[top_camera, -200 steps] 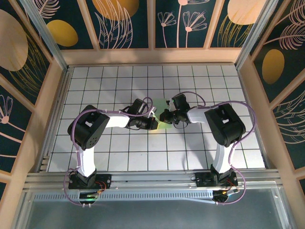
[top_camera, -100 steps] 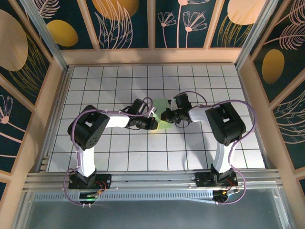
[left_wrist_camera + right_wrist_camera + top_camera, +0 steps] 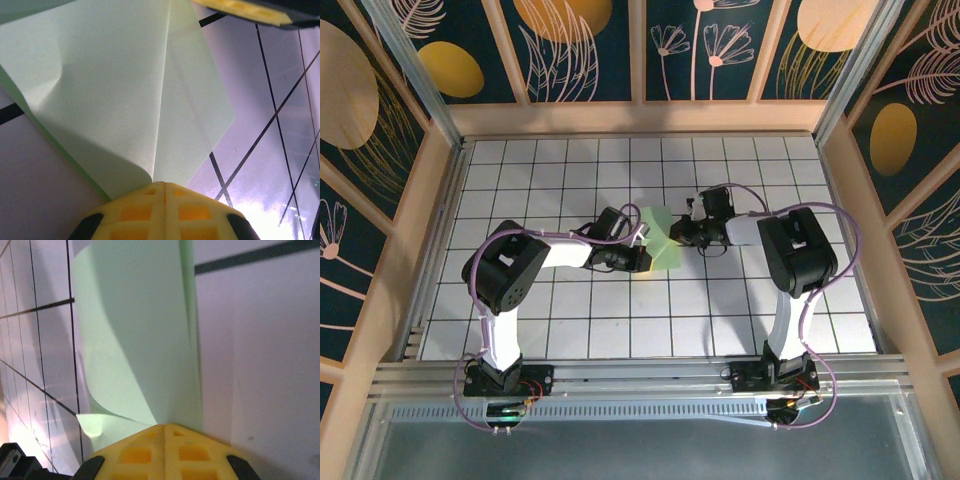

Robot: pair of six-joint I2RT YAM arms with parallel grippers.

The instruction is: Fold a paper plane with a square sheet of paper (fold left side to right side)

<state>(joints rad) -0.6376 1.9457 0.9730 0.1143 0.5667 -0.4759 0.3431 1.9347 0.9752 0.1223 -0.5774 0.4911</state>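
Paper: pale-green sheet (image 3: pixel 660 240) at mid-table, between the two grippers. It has a straight crease, with one flap lying over the rest.
Left gripper: (image 3: pixel 164 187) closed, tips at the paper's near-left edge. The paper curls up to meet the tips and there's shadow under it, so that edge is off the table. Can't tell pinch from press-down.
Right gripper: (image 3: pixel 165 427) closed, tips at the paper's right edge. The paper bows up there too, with a small corner curl just left of the tips. Same doubt, pinch or press.
Spacing: grippers face each other across the sheet, near but apart.
Table: (image 3: pixel 720 320) white grid with black lines, usable as an alignment reference.
Step (judged): left-to-right fold is laid and the crease needs setting.
Anchor: one gripper holds while the other works. Don't pull both ways, or thin paper will skew or tear.
Flatten: get the lifted edges down before pressing. A bulge squashed flat leaves a second, wrong crease.
Align: check the free edge sits on the opposite edge, parallel to a grid line. Then run closed tips along the fold, middle outward, with a light downward load.
Risk: the sheet probably slides on smooth tiles under a sideways push. Keep force vertical at the anchor.
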